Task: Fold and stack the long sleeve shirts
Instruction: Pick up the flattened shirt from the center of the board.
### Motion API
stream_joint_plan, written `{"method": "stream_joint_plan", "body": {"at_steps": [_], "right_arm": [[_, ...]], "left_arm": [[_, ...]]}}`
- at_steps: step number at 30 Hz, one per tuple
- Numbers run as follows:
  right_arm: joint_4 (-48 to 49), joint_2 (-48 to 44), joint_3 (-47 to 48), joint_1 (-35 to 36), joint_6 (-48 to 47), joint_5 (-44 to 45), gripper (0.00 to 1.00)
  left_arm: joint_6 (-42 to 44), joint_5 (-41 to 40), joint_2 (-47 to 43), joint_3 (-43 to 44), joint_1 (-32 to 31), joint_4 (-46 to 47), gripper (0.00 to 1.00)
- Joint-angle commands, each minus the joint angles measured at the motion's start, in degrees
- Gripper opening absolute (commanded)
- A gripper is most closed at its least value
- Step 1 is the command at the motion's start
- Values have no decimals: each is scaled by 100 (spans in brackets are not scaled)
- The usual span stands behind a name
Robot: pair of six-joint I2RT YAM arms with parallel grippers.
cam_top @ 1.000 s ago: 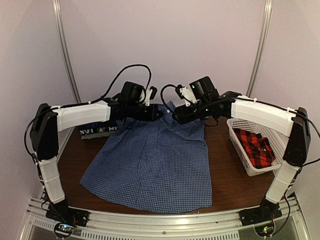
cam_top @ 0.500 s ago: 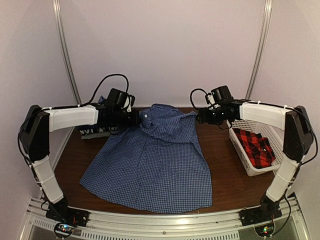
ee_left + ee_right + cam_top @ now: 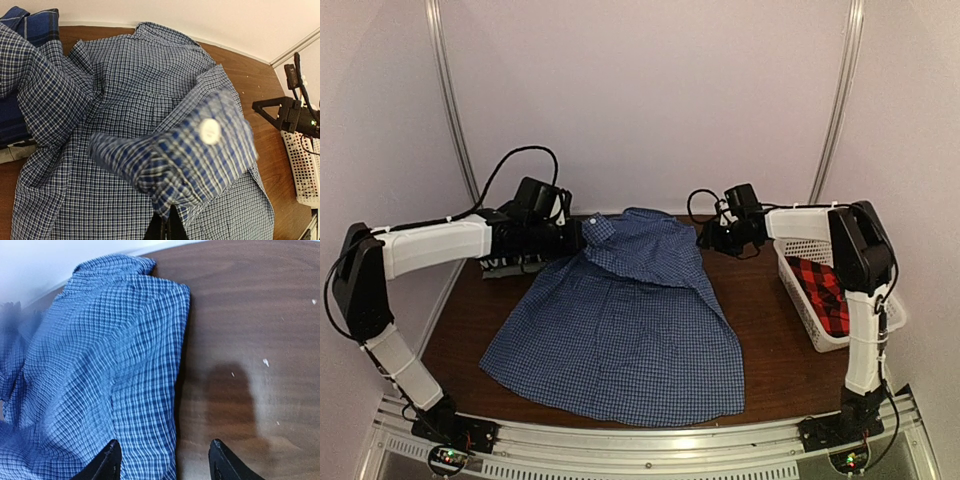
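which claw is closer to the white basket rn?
Right. The right claw hangs open over bare table just left of the white basket, not touching it. The left claw is across the table, shut on the cuff of the blue check shirt.

left arm (image 3: pixel 430 245) extended; left fingers (image 3: pixel 172 231) pinched closed | right arm (image 3: pixel 805 222) extended; right fingers (image 3: pixel 107 462) apart
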Motion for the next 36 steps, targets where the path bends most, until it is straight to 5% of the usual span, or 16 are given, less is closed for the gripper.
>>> {"method": "stream_joint_plan", "body": {"at_steps": [1, 9, 14, 20, 27, 36], "right_arm": [[247, 443, 719, -10, 124, -333, 61], [-9, 961, 1424, 130, -9, -268, 61], [-80, 327, 798, 245, -144, 232, 62], [-97, -1049, -403, 213, -174, 879, 66], [-172, -2736, -2423, 242, 171, 855, 68], [-344, -4576, -4649, 1180, 997, 905, 68]], "left_arm": [[-176, -82, -262, -342, 19, 86, 0], [-248, 265, -309, -557, 2, 159, 0], [-62, 342, -135, -174, 1, 315, 0], [462, 945, 1143, 1760, -52, 862, 0], [679, 1976, 3742, 6100, -510, 535, 0], [-26, 2874, 4131, 5983, -753, 2944, 0]]}}
